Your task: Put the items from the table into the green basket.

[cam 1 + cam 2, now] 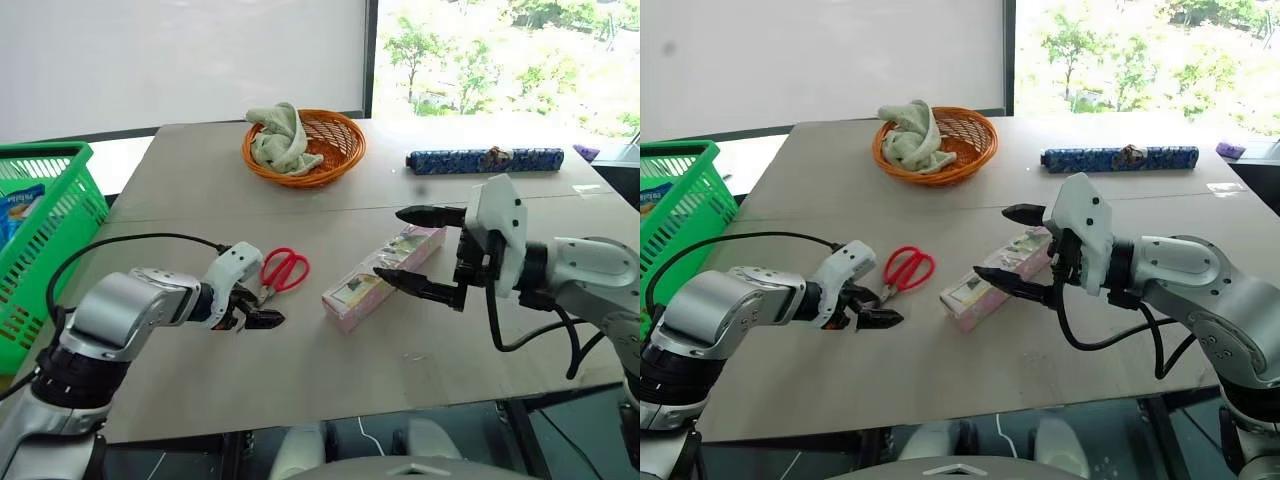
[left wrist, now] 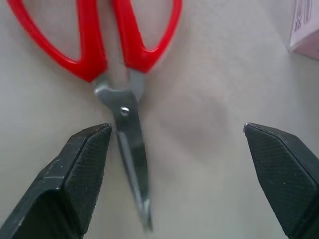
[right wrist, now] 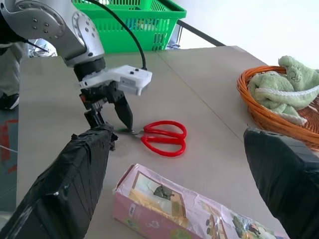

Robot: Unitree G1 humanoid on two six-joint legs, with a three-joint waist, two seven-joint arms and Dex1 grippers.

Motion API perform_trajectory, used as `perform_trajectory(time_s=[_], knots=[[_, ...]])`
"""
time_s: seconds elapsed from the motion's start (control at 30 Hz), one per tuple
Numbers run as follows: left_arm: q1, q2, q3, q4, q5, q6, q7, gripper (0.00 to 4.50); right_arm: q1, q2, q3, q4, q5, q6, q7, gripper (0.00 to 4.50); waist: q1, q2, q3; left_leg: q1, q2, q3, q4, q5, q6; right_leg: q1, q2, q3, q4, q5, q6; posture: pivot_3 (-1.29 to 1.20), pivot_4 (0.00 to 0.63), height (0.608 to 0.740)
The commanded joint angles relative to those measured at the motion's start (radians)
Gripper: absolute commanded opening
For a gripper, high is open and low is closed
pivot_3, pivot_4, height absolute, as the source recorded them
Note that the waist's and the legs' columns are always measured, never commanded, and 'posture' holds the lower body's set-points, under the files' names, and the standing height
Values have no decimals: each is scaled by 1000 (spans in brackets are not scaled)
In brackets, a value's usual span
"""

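Red-handled scissors [image 2: 122, 64] are lying between my left gripper's [image 1: 252, 312] wide-spread fingers (right gripper [image 1: 425, 250] gaping too), for grasping.

The bench [image 1: 300, 390] is lying bare along the lower middle of the frame. In the middle, the red scissors [image 1: 284, 270] and the pink box [image 1: 383, 277] are sitting apart with a gap between them. The orange basket [image 1: 304, 148] and a long blue roll [image 1: 484, 160] are blocking the top.
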Motion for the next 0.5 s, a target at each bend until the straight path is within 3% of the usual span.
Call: perform_trajectory(time_s=[0.03, 0.1, 0.17, 0.2, 0.33, 0.5], knots=[[-11, -7, -52, 107, 114, -77, 82, 3895, -9, -7, -19, -13, 3, -16, 0, 4500, 6, 4, 2, 2, 0, 0, 0, -1, 2, 2, 0, 0, 1, 0, 0, -158, 49, 740], [-9, -11, -100, 127, 157, -131, 94, 3177, -8, -5, -18, -17, 5, -14, -6, 4500, 7, 8, 3, 10, 0, 0, -2, -2, 2, 8, 0, 0, 1, 0, -1, -164, 50, 740], [-4, -26, -109, 129, 162, -142, 93, 1880, -7, -5, -20, -22, 9, -12, -11, 4500, 6, 9, 3, 17, 0, 0, -4, -4, -2, 14, -1, 0, 0, -1, -3, -171, 52, 740], [-1, -33, -107, 126, 161, -140, 92, 1730, -6, -5, -21, -24, 11, -11, -13, 4500, 5, 10, 2, 18, 0, 0, -4, -4, -2, 14, -1, 0, 0, -1, -3, -171, 52, 740], [34, -44, -71, 126, 158, -149, 81, 13, 4, -11, -27, -31, 15, -11, -20, 4500, 4, 11, 2, 17, 0, 0, -4, -4, -2, 14, -3, 0, 0, -1, -4, -169, 50, 740], [134, -40, 122, 87, 73, -205, 13, 13, 9, -9, -21, -31, 15, -20, -23, 4500, -3, 12, 1, 16, 0, 1, -4, -4, -2, 13, -4, 0, -1, -1, -4, -167, 48, 740]])
